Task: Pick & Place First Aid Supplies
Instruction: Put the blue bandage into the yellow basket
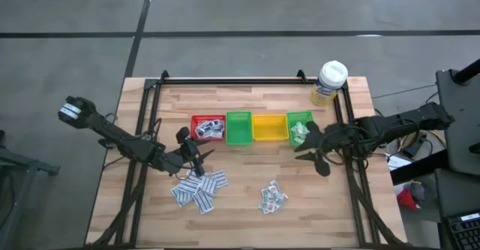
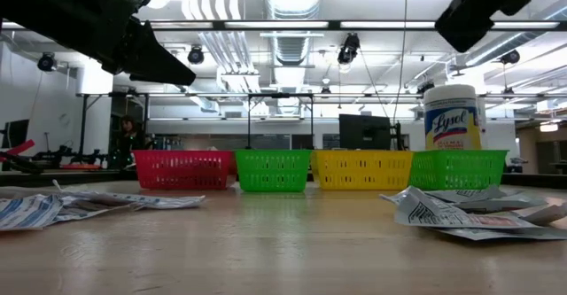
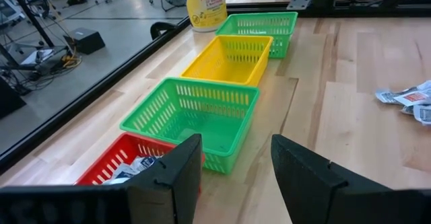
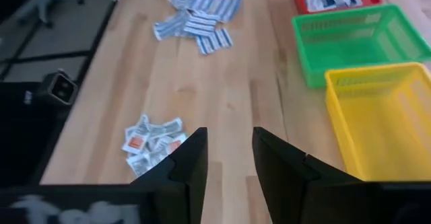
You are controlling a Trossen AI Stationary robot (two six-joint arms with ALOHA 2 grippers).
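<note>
Two loose piles of first aid supplies lie flat on the wooden table: blue-striped strip packets [image 1: 199, 190] [image 4: 196, 15] near the left, squarish packets [image 1: 271, 197] [image 4: 149, 142] near the middle. More packets lie in the red bin [image 1: 208, 127] [image 3: 131, 165] and in the right green bin [image 1: 300, 128]. My left gripper [image 1: 199, 155] [image 3: 236, 150] hovers open just in front of the red bin, above the striped pile. My right gripper [image 1: 303, 148] [image 4: 229, 143] hangs open above the table in front of the right green bin, nothing between its fingers.
Four small bins stand in a row across the table's middle: red, green [image 1: 238, 128], yellow [image 1: 268, 128], green. A white-capped bottle with a yellow label [image 1: 330, 82] [image 2: 452, 116] stands at the far right corner. A black frame [image 1: 225, 80] borders the tabletop.
</note>
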